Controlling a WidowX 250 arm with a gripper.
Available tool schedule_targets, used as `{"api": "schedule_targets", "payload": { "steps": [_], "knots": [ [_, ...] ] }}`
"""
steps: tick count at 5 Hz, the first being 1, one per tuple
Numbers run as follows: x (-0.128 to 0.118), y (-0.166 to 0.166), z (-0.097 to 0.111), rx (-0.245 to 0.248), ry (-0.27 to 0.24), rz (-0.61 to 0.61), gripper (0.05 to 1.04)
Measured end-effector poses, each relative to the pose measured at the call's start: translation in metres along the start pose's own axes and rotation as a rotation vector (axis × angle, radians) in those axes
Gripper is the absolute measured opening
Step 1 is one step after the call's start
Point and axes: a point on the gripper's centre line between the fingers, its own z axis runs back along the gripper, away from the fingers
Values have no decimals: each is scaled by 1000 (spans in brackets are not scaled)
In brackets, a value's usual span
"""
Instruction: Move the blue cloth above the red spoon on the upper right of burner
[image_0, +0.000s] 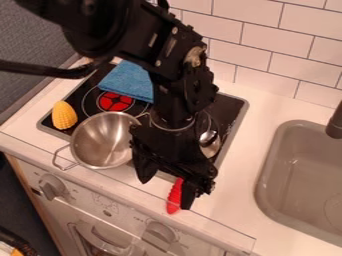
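Note:
The black gripper (165, 189) hangs over the stove's front edge, right of the steel pot, its two fingers spread apart. A red handle-like piece (174, 197) shows beside the right-hand finger; whether the gripper touches it, I cannot tell. Farther back, right of the gripper's body, a shiny metal spoon bowl (210, 144) lies on the cooktop; the arm hides any link between it and the red piece. The blue cloth (127, 81) lies folded at the cooktop's back left, behind the red-marked burner (115, 102), partly behind the arm. The right-hand burner is mostly hidden by the arm.
A steel pot (102, 140) with wire handles stands at the cooktop's front left. Yellow corn (64, 115) lies at the left edge. The sink (268, 174) and its dark faucet (335, 122) are on the right; a tiled wall (274, 43) rises behind.

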Motion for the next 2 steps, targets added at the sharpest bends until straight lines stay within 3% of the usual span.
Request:
{"api": "schedule_targets", "payload": {
  "steps": [1, 2],
  "knots": [
    [-3, 0, -4, -1, 27, -4, 1000],
    [24, 35, 4, -18, 26, 86, 1000]
  ]
}}
